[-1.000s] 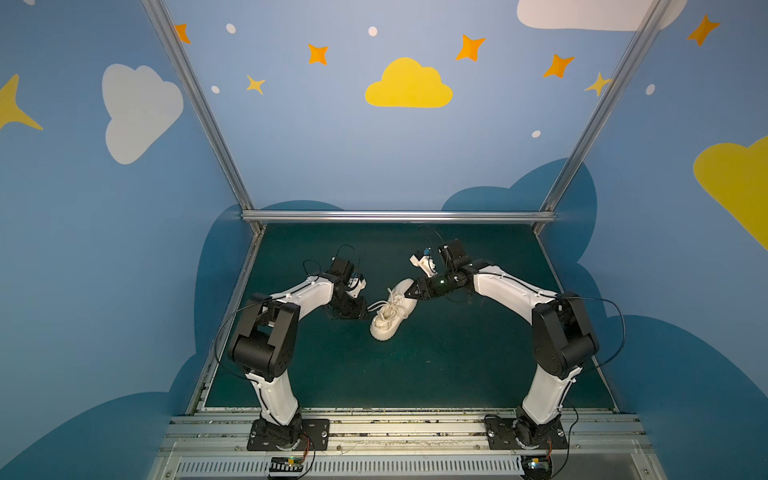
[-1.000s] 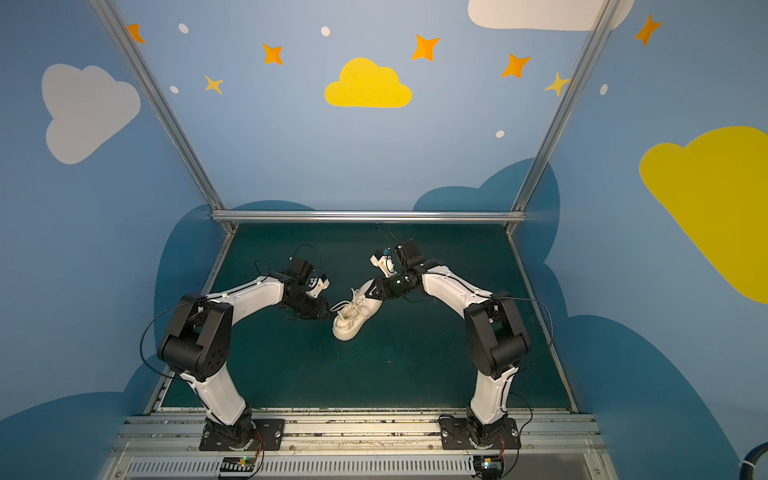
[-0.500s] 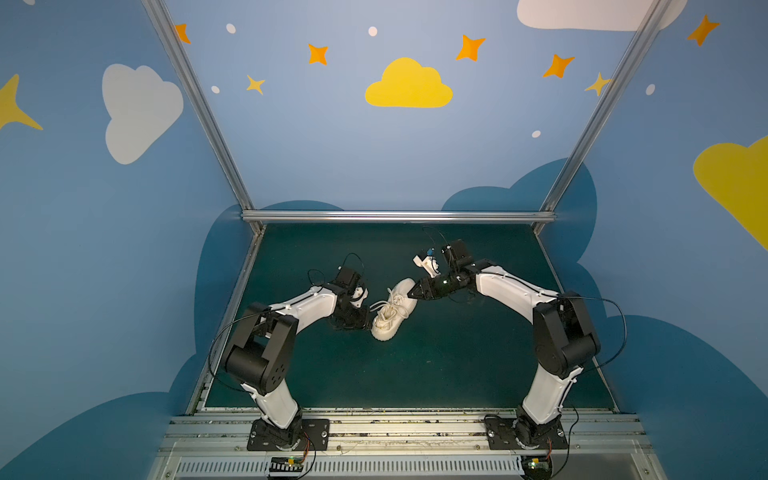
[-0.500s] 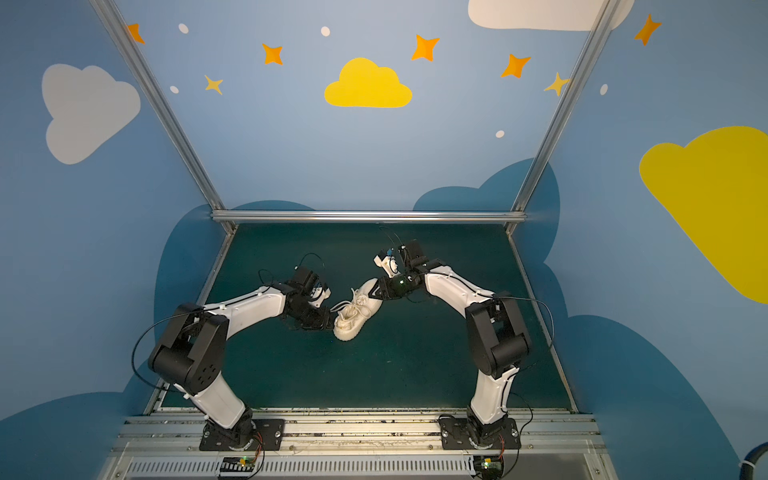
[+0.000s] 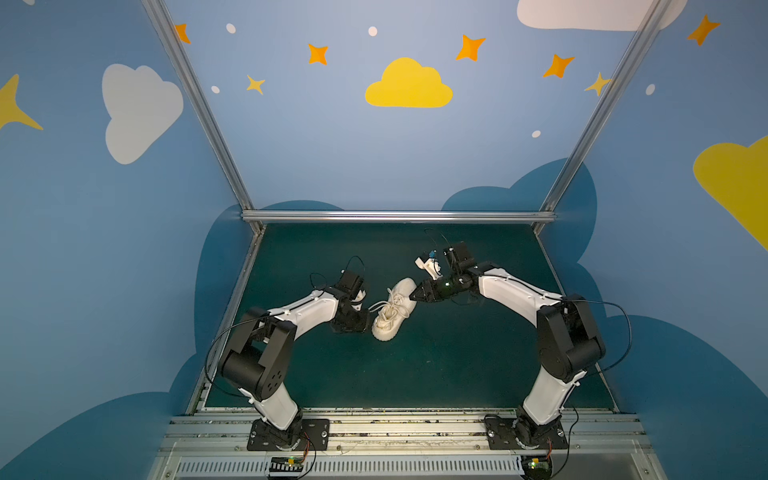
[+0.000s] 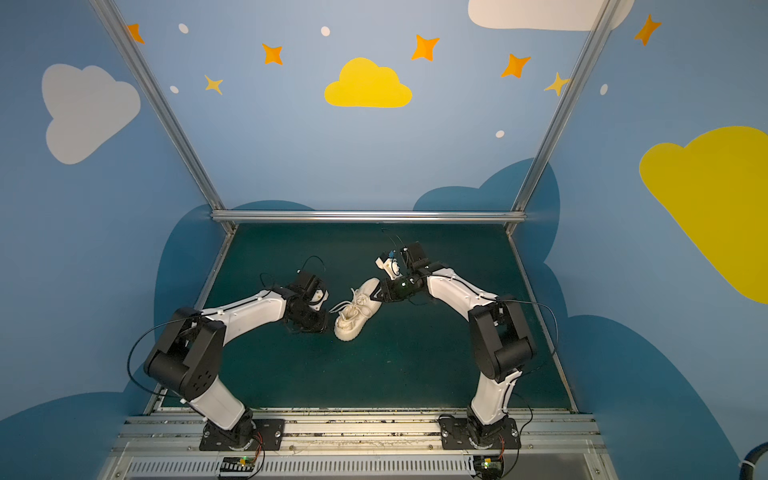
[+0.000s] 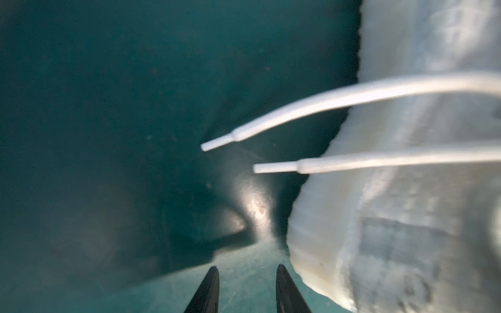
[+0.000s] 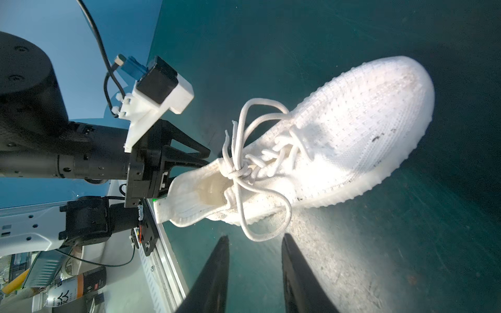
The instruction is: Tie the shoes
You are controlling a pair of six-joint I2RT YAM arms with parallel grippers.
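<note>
The cream-white shoe (image 5: 392, 309) (image 6: 357, 311) lies on the green mat between both arms, toe pointing to the back. Its laces (image 8: 238, 170) are knotted over the tongue, with loops spreading to both sides. One loop (image 8: 267, 235) lies just beyond my right gripper (image 8: 256, 237), which is open and empty at the shoe's right side (image 5: 412, 296). My left gripper (image 7: 248, 268) is open over bare mat, beside the heel (image 7: 379, 244). Two lace ends (image 7: 217, 143) stick out past it. Its place at the heel also shows in a top view (image 6: 328, 326) and the right wrist view (image 8: 189, 160).
Aluminium frame posts and a back rail (image 5: 397, 216) bound the mat. A metal rail (image 5: 395, 419) runs along the front edge by the arm bases. Bottles (image 8: 70, 292) stand outside the cell beyond that rail.
My left arm has stretched lower and further forward, bringing its gripper up against the shoe's heel side. The right gripper and the shoe have barely moved.
</note>
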